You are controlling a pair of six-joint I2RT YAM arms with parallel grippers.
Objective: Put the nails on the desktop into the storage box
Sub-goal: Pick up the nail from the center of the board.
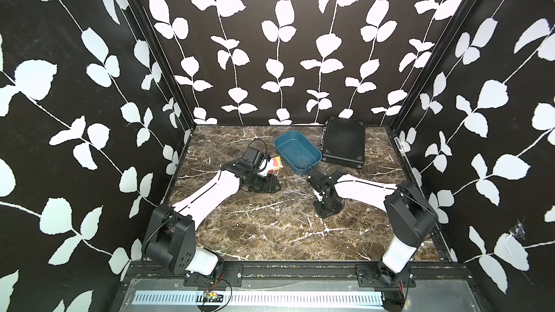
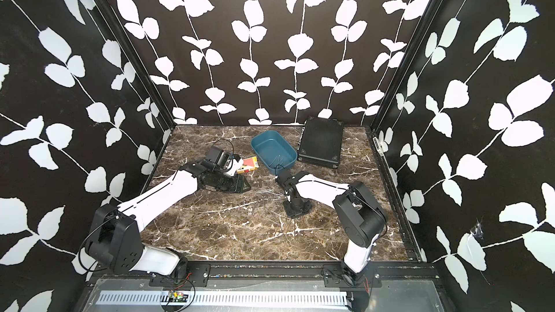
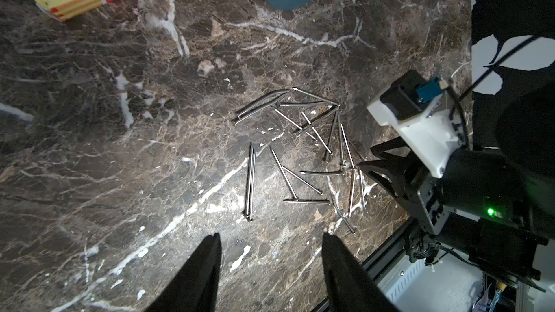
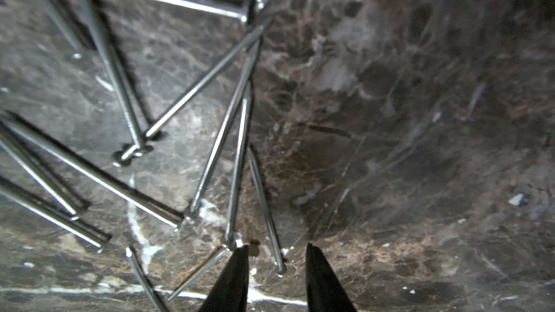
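Several thin silvery nails [image 3: 250,181] lie scattered on the brown marble desktop [image 1: 255,235], in front of the teal storage box [image 1: 300,170]. A few nails [image 1: 301,162] lie inside that box. My right gripper [image 4: 277,246] is low over the right edge of the pile and open. The head end of one nail [image 4: 263,205] lies between its fingertips, and neither touches it. My left gripper [image 3: 271,235] hangs open above bare marble on the pile's left side, holding nothing. In the left wrist view the right gripper [image 3: 366,157] reaches in beside the nails.
A red-and-white card box [image 1: 274,165] lies just left of the storage box, under the left arm's wrist. A black ribbed case [image 1: 344,142] lies at the back right. The black front rail [image 3: 384,261] borders the desktop near the pile.
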